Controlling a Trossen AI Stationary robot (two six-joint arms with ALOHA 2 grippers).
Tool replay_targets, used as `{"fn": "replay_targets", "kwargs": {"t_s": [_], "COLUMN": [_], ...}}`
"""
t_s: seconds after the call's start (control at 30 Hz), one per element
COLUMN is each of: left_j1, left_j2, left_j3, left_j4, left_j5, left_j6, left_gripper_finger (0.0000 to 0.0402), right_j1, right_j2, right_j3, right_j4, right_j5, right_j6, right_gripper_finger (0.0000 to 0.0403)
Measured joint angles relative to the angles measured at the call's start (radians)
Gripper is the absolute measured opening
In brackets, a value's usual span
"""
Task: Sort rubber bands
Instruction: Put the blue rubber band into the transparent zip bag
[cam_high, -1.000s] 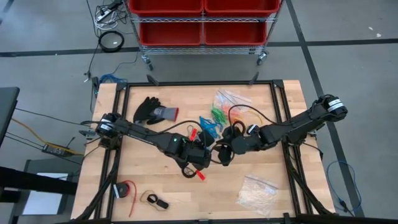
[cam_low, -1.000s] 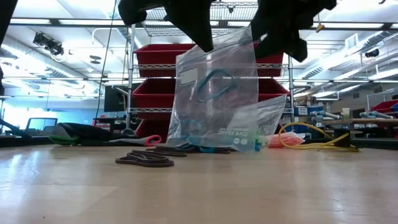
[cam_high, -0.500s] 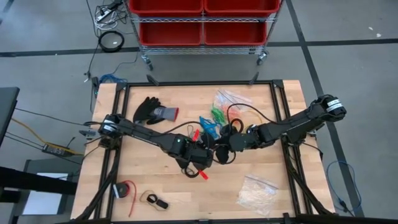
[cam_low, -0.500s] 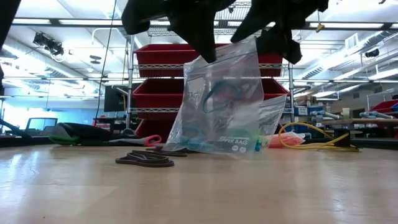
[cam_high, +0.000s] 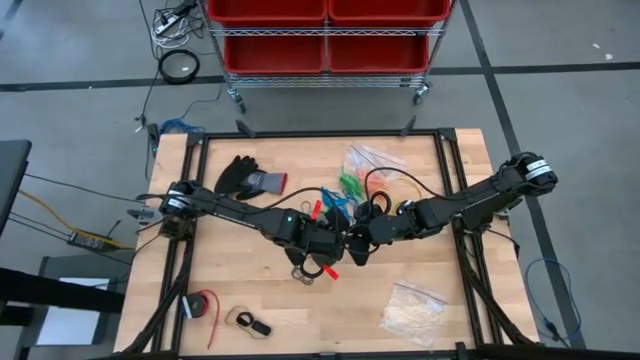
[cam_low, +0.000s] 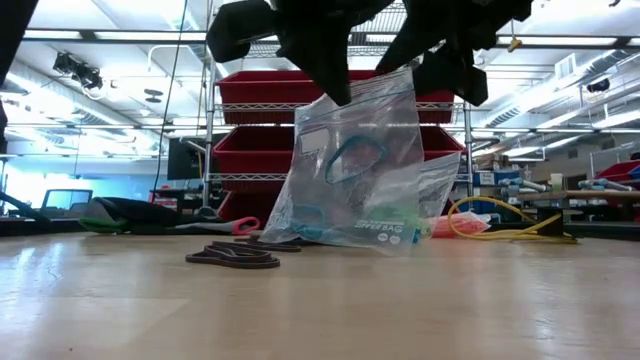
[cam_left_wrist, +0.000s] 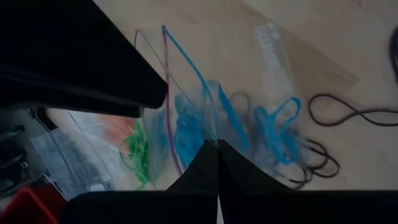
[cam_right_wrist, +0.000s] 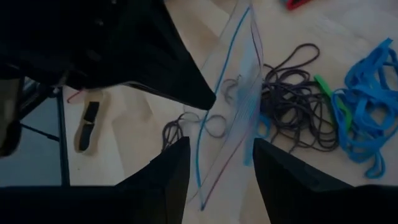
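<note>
While both arms met over the middle of the table (cam_high: 230, 300), the left gripper (cam_left_wrist: 216, 144) was clenched on the rim of a clear zip bag (cam_low: 350, 165), holding it up off the wood. And the right gripper (cam_right_wrist: 216, 149) stood released, its 2 fingers either side of the bag's open mouth without pinching it, as far as the wrist view showed.

Progress, judging by the spread: early to middling. Several blue rubber bands (cam_left_wrist: 273, 124) already sat inside the hanging bag. But plenty was left! A tangle of black bands (cam_right_wrist: 292, 102) lay loose on the table just under the bag, more blue bands (cam_right_wrist: 364, 124) lay beside them, and a flat dark loop (cam_low: 232, 257) rested alone nearer the front edge. Green bands (cam_high: 350, 183) sat by another clear bag toward the back, with orange just beside them.

Off to the side lay a black glove (cam_high: 245, 178) and a bag of whitish pieces (cam_high: 412, 308), neither touched.

Writing? Printing ran along the held bag's lower part, ending in "BAG"; the rest was too blurred to read.
</note>
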Motion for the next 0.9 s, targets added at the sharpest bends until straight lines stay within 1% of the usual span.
{"fn": "replay_targets", "kwargs": {"t_s": [0.17,0.33,0.47,0.57,0.63,0.67,0.9], "left_j1": [-0.003,-0.014,-0.027,-0.034,-0.039,-0.041,-0.05], "left_j2": [0.0,0.0,0.0,0.0,0.0,0.0,0.0], "left_j3": [0.0,0.001,0.002,0.002,0.002,0.002,0.002], "left_j4": [0.041,0.043,0.045,0.03,0.027,0.019,-0.015], "left_j5": [-0.037,-0.051,-0.128,-0.129,-0.128,-0.127,-0.073], "left_j6": [0.021,0.027,0.03,0.025,0.008,0.001,-0.108], "left_gripper_finger": [0.0,0.0,0.0,0.0,0.0,0.0,0.0], "right_j1": [0.0,0.0,0.0,-0.001,-0.001,-0.001,0.0], "right_j2": [0.0,0.014,0.082,0.13,0.141,0.141,0.073], "right_j3": [0.0,0.0,0.001,0.001,0.001,0.001,0.0], "right_j4": [-0.043,-0.046,-0.042,-0.038,-0.03,-0.032,-0.052], "right_j5": [-0.021,-0.046,-0.1,-0.103,-0.081,-0.063,0.035], "right_j6": [0.009,0.017,0.019,0.019,0.019,0.014,0.008], "right_gripper_finger": [0.016,0.0142,0.0111,0.007,0.0028,0.0015,0.0001]}}
